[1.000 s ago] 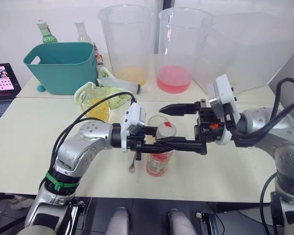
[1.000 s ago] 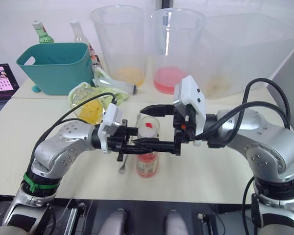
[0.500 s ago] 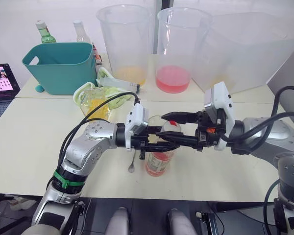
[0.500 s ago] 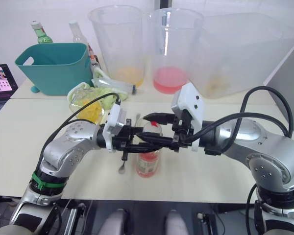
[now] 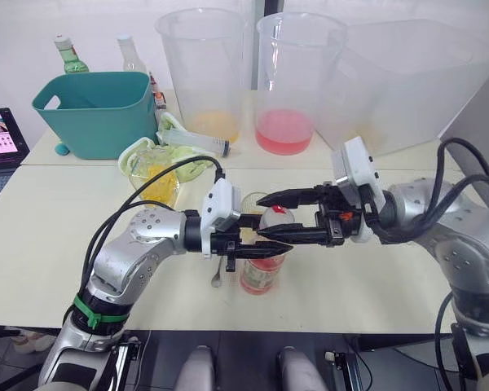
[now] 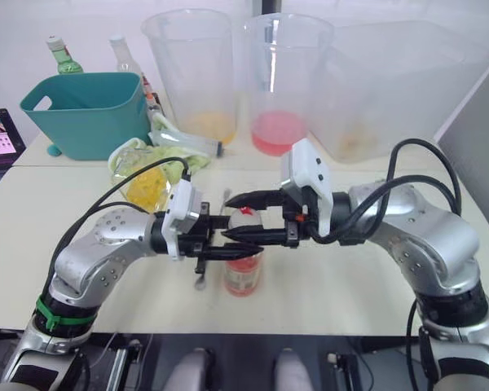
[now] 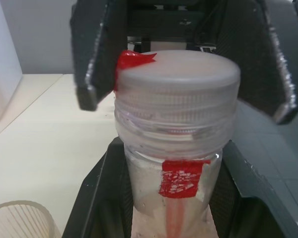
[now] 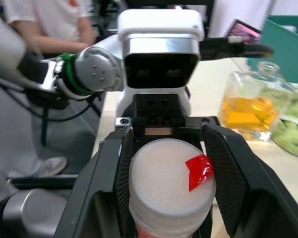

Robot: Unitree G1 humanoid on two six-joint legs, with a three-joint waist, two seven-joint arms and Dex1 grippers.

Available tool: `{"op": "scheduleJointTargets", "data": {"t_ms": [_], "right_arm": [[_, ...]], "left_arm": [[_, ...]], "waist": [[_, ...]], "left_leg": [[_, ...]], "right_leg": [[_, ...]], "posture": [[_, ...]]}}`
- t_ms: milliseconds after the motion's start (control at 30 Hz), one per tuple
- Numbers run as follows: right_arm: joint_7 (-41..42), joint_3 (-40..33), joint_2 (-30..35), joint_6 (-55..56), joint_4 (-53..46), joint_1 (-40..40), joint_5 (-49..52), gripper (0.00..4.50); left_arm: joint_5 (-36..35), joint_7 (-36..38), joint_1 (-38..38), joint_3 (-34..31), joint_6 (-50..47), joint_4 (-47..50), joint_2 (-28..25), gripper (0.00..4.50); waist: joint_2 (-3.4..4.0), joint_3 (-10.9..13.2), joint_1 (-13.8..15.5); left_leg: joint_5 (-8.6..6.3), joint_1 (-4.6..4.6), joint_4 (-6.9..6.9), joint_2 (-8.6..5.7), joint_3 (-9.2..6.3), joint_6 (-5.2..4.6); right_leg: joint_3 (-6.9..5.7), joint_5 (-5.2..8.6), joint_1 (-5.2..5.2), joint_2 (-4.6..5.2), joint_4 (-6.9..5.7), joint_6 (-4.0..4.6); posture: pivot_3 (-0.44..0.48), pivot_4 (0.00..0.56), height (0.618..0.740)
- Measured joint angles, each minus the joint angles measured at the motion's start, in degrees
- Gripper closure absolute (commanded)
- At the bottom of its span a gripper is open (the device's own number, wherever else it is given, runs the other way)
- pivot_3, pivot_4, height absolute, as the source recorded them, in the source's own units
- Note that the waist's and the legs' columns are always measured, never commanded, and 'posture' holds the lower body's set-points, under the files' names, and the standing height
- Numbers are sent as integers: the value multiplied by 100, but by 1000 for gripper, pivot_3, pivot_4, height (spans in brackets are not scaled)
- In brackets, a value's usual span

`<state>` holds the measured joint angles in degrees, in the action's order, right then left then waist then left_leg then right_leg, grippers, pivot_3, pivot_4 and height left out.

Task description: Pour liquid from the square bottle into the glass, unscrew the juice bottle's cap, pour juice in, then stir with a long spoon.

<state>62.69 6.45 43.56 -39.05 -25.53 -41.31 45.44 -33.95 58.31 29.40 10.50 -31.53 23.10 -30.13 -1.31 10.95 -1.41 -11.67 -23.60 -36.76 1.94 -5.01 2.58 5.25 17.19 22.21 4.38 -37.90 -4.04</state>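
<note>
Now your right gripper [image 5: 279,215] has closed in around the cap [image 7: 176,79], fingers touching it, while the left gripper [image 5: 261,238] clamps the juice bottle [image 5: 261,269]; unscrew.

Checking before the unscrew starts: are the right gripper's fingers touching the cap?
Touching. In the left wrist view the right gripper straddles the cap with its fingers closed onto the cap's sides.
</note>
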Motion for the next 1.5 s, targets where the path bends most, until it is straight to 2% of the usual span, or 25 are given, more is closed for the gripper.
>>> {"op": "scheduleJointTargets", "data": {"t_ms": [267,333,533,600,767,800,967,1133,1367,1500], "right_arm": [[2323,931,-351,1015,1611,-1415,-934,2807],[2597,1110,-391,1225,1885,-1621,-984,2807],[2650,1661,-113,1641,2215,-1996,-702,2807],[2652,1678,-110,1633,2256,-2007,-631,1793],[2682,1406,-103,1221,2058,-1873,-454,112],[2675,1330,-102,1151,1992,-1849,-408,46],[1665,338,180,325,1192,-1257,-65,46],[344,-596,537,-525,194,-151,292,46],[-1363,-1414,396,-1338,-731,595,1229,46],[-2395,-1457,76,-1565,-1358,1006,1681,46]], "left_arm": [[-16,-76,-124,-80,-85,219,-157,2966],[-19,-81,-138,-85,-95,240,-167,2966],[-25,-94,-138,-80,-101,257,-171,2966],[-27,-92,-132,-79,-100,274,-171,2966],[-94,-81,-130,-120,-116,204,-177,2966],[-96,-76,-130,-121,-116,202,-179,2966],[-96,-7,-124,-99,-65,118,-166,2966],[-85,102,-161,-59,96,26,-150,2966],[-69,250,-168,-29,283,-144,-81,2966],[-67,311,0,42,246,-272,-52,2966]], "waist": [[0,0,-69],[0,0,-77],[0,0,-87],[0,0,-94],[0,0,-84],[0,0,-84],[0,0,-55],[0,0,-27],[0,0,-13],[-1,-1,23]], "left_leg": [[0,4,1,1,0,0],[0,3,2,-2,-2,0],[0,4,3,-1,-3,0],[0,3,3,-1,-3,0],[0,0,3,-2,-5,0],[0,0,2,-2,-5,0],[0,-2,2,-3,-7,0],[-1,-2,2,-2,-6,0],[0,-2,1,-3,-4,0],[0,-3,1,-3,-4,0]], "right_leg": [[-1,0,1,0,-9,1],[-2,0,1,3,-10,1],[-3,-1,1,3,-10,1],[-3,-1,1,3,-10,1],[-4,-1,3,3,-11,1],[-4,-1,3,4,-11,1],[-5,-1,2,4,-10,1],[-4,-1,2,3,-8,1],[-1,-1,-2,3,-6,1],[-1,0,0,2,-7,1]], "posture": [[0,150,733],[0,150,733],[0,150,733],[0,150,733],[0,150,733],[0,150,733],[0,150,733],[0,150,733],[0,150,733],[0,150,733]]}}
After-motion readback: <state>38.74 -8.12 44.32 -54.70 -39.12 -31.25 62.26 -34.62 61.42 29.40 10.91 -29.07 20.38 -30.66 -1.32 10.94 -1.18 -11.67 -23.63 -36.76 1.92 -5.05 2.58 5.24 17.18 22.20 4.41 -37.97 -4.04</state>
